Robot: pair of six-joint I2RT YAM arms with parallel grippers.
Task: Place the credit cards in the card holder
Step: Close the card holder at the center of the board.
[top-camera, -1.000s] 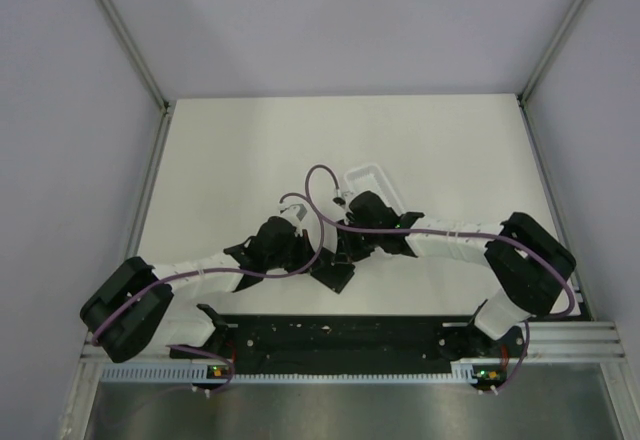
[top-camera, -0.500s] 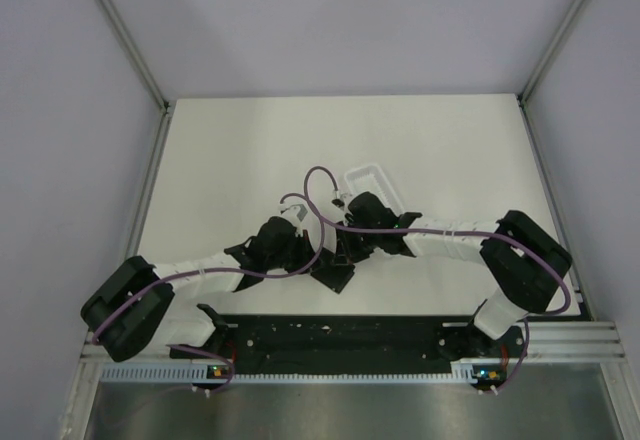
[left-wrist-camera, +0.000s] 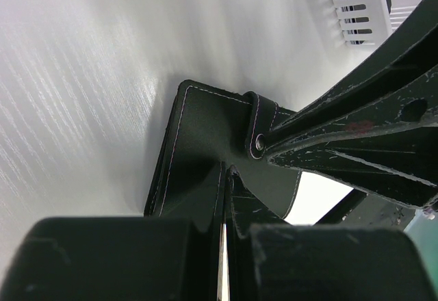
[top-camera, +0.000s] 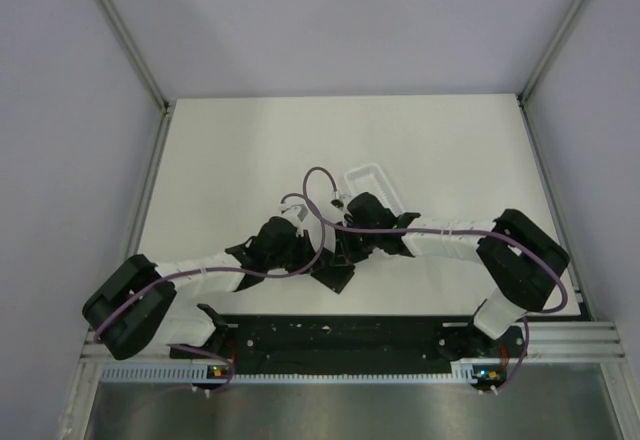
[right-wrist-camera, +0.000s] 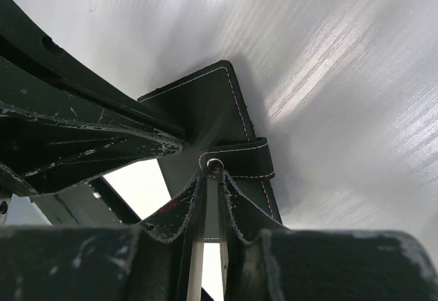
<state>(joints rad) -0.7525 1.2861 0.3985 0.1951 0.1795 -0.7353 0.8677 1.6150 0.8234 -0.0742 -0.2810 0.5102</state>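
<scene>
Black card holder (left-wrist-camera: pixel 204 131) seemingly pinched, left claw (left-wrist-camera: pixel 224 181), right claw (right-wrist-camera: pixel 213 176) converging.

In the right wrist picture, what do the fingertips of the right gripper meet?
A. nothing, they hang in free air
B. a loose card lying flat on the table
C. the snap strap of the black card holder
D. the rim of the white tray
C: in the right wrist view the right gripper closes its tips on the stitched strap with the metal snap, which belongs to the card holder.
</scene>
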